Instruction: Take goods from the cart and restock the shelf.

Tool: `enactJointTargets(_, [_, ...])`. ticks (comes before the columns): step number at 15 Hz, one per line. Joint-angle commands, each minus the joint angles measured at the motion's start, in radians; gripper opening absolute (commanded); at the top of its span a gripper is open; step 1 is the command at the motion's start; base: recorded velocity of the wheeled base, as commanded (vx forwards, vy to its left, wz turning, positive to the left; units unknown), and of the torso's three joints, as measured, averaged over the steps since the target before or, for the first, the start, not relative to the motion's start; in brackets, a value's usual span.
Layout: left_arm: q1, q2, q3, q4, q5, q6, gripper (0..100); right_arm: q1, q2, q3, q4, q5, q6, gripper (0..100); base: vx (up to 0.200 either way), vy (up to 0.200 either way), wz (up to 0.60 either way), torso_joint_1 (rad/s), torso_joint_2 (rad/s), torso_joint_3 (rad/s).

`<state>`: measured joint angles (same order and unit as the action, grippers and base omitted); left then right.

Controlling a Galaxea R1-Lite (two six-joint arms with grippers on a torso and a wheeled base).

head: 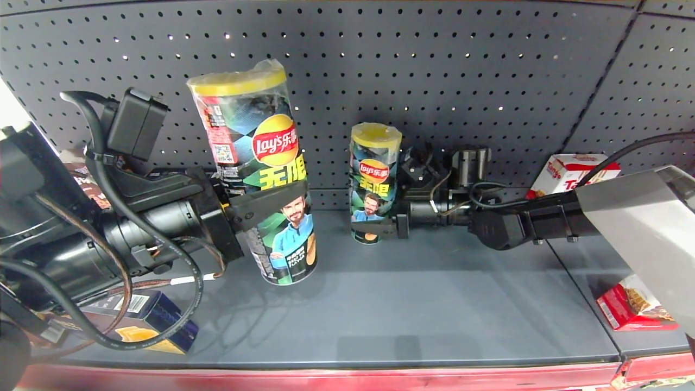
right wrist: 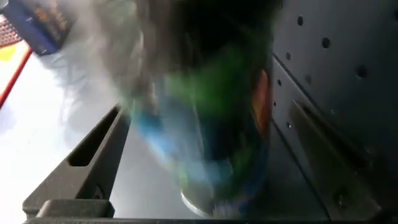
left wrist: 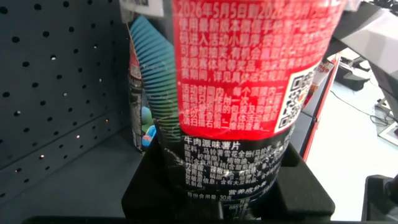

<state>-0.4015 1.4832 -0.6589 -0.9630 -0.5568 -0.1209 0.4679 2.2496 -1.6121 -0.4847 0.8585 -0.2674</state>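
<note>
I see two chips cans with yellow lids on the grey shelf (head: 434,304). My left gripper (head: 260,209) is shut on the larger-looking near can (head: 255,163), which tilts toward the left; I cannot tell whether its base touches the shelf. Up close this can (left wrist: 236,93) shows its red label, with the second can (left wrist: 140,93) behind it. The second can (head: 374,184) stands upright near the pegboard. My right gripper (head: 380,228) is open around its lower part, and a thin gap shows between the can (right wrist: 211,124) and one finger (right wrist: 329,155).
A blue and yellow box (head: 146,320) lies at the shelf's front left under my left arm. A red box (head: 635,309) sits on the neighbouring shelf at right, and a white and red box (head: 570,171) stands by the pegboard. There is free room at the middle front.
</note>
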Motion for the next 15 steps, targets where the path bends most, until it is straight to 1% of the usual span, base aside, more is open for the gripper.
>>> enactJointTargets(1, [0.0,0.002,0.001,0.0,0.002,0.0,0,0.02,0.038,-0.034,-0.015,-0.01,0.016,100,0.0,0.0,0.0,0.0,0.0,0.0])
enactJointTargets(2, [0.0,0.002,0.002,0.0,0.0,0.0,0,0.023,0.053,-0.045,-0.034,-0.006,0.025,100,0.0,0.0,0.0,0.0,0.0,0.0])
enactJointTargets(3, [0.0,0.002,0.007,0.0,0.0,0.0,0,0.023,0.074,-0.06,-0.069,-0.006,0.027,0,0.0,0.0,0.0,0.0,0.0,0.0])
enactJointTargets(6, [0.0,-0.001,0.016,-0.002,0.002,0.0,0,0.025,0.058,-0.054,-0.074,-0.012,0.039,0,0.0,0.0,0.0,0.0,0.0,0.0])
enactJointTargets(8, [0.021,-0.001,0.018,-0.003,-0.003,0.001,0,0.02,0.035,-0.031,-0.077,-0.012,0.039,0,0.0,0.0,0.0,0.0,0.0,0.0])
enactJointTargets(12, [0.024,-0.003,0.022,-0.002,-0.003,0.001,0,0.015,-0.065,0.081,-0.087,-0.004,0.037,0,0.0,0.0,0.0,0.0,0.0,0.0])
enactJointTargets(15, [0.024,-0.008,0.022,0.003,-0.003,0.001,0,0.023,-0.194,0.189,-0.089,-0.003,0.04,0,0.0,0.0,0.0,0.0,0.0,0.0])
